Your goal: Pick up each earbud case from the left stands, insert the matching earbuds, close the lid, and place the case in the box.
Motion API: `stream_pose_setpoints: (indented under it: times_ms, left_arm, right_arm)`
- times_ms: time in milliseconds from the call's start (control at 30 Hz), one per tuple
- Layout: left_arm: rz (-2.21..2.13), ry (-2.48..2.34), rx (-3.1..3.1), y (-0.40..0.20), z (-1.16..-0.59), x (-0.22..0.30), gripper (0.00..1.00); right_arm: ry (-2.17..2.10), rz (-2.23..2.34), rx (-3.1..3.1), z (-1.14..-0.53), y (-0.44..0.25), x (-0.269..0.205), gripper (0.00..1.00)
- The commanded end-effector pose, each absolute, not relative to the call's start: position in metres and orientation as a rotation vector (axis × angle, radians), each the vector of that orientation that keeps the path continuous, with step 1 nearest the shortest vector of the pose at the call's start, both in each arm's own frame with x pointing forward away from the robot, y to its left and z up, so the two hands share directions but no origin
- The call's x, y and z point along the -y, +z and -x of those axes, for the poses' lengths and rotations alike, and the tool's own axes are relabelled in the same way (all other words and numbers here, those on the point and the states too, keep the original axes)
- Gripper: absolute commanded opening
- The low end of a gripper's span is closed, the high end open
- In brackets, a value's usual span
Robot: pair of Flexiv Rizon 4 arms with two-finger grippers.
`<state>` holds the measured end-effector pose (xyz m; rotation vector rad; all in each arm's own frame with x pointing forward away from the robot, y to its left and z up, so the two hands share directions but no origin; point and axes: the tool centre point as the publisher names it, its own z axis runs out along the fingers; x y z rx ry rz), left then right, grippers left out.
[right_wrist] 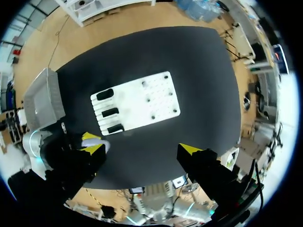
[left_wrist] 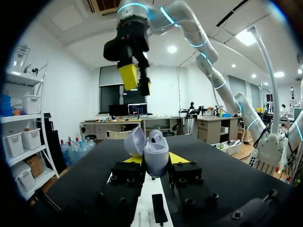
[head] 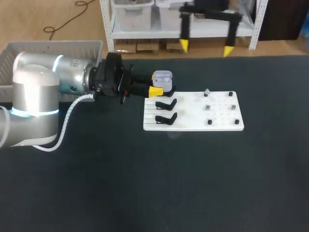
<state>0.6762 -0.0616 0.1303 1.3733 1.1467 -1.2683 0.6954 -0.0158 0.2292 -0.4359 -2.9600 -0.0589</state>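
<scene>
Left claw (left_wrist: 156, 159) clamps the earbud case (left_wrist: 156, 153) from both sides, upright with its lid (left_wrist: 134, 141) swung open, at the far left end of the white board (head: 193, 124) beside two empty black stands (head: 166, 103). Right claw (head: 205, 47) hangs spread wide and empty high above the bench (head: 145, 183), well apart from the case, so the left arm (head: 53, 82) is nearer; shutting the lid would likely call for that claw to descend onto it.
</scene>
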Motion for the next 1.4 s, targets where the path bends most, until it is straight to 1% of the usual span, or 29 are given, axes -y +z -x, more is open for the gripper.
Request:
stream_pose_setpoints:
  times_ms: [33, 333, 1133, 1233, 1400]
  left_arm:
    - [-1.376, -1.269, -1.147, 0.13, -0.677, 0.062, 0.0]
    - [-1.376, -1.269, -1.147, 0.13, -0.677, 0.062, 0.0]
    - [-1.376, -1.269, -1.147, 0.13, -0.677, 0.062, 0.0]
    - [-1.376, -1.269, -1.147, 0.13, -0.677, 0.062, 0.0]
    - [-1.376, -1.269, -1.147, 0.13, -0.677, 0.062, 0.0]
  right_arm:
    - [-0.512, 0.368, 2.985, -0.692, 0.224, 0.054, 1.0]
    - [-0.425, 0.262, 3.002, -0.716, 0.211, 0.072, 1.0]
    - [-0.425, 0.262, 3.002, -0.716, 0.211, 0.072, 1.0]
    - [-0.522, 0.271, 3.019, -0.736, 0.206, 0.078, 1.0]
    - [-0.499, 0.217, 3.146, -0.756, 0.205, 0.077, 1.0]
